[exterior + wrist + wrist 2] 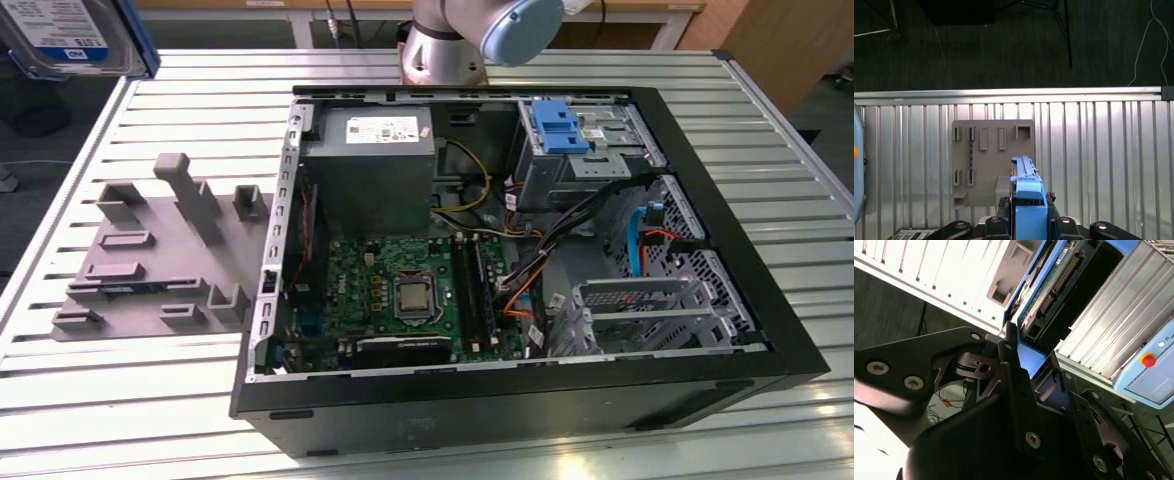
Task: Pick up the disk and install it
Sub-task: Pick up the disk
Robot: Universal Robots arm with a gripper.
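First wrist view: hand (1029, 216) clenched on the flat silver hard drive in its blue plastic carrier (1025, 172), held above the grey slotted holder (988, 165) beneath it; pickup looks done, installing remains.

Exterior view: high, angled down over open case (507, 410) on slatted table (200, 70). First wrist view: well above, facing straight down on table and grey fixture (989, 150). Second wrist view: tight along gripper (1031, 347) onto clamped disk (1064, 290). Fixture shared by exterior and first wrist views.
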